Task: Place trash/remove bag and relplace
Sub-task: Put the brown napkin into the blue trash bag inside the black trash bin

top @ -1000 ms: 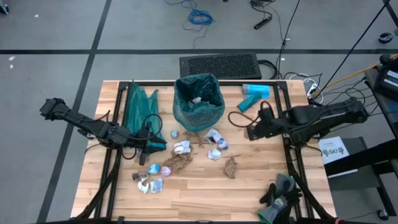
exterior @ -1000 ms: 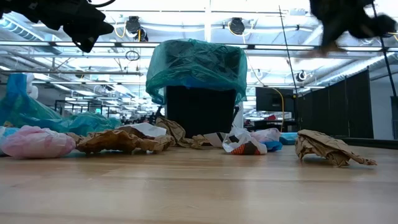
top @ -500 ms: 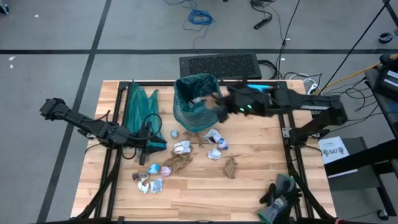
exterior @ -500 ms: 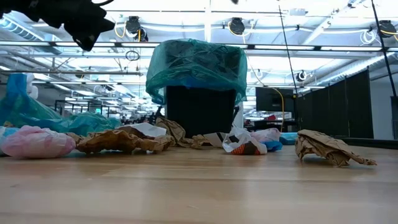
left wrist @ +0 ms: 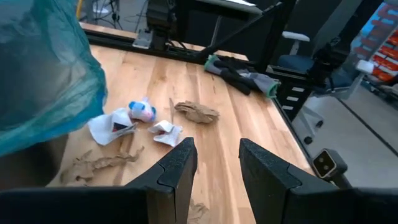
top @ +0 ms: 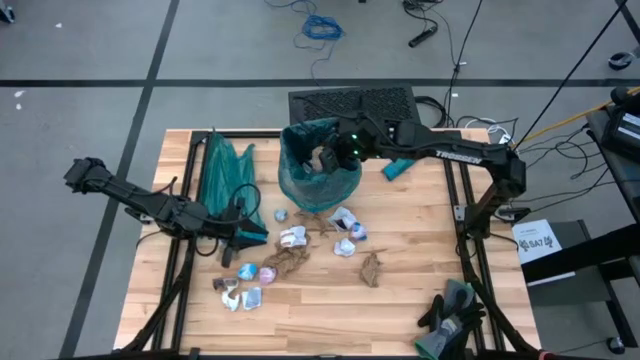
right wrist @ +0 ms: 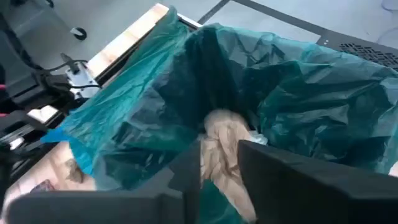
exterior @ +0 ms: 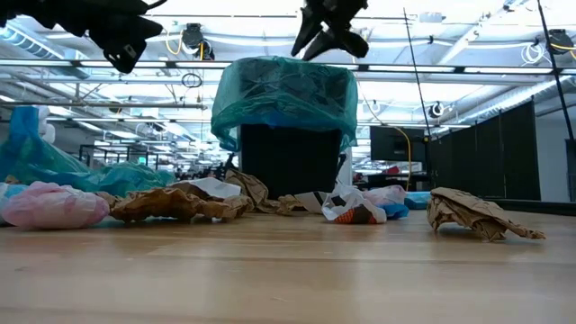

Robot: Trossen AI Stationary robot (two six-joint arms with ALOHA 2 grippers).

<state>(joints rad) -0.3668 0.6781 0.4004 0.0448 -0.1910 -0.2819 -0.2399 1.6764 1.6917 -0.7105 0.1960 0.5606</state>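
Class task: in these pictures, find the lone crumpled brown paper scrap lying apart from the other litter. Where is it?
In the high view the crumpled brown paper scrap lies on the wooden table's right half, nearer the front edge than the green-bagged bin, apart from the other wrappers.

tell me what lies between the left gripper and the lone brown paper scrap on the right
In the high view, between the left gripper and the brown paper scrap lie a white wrapper and another crumpled brown paper.

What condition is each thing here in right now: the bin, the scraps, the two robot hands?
Bin: upright, lined with a green bag, scraps inside.
Brown paper scrap: dropping into the bin.
Scraps on table: scattered, crumpled.
Spare green bag: lying flat.
Right gripper: over the bin, fingers apart.
Left gripper: empty, fingers apart.
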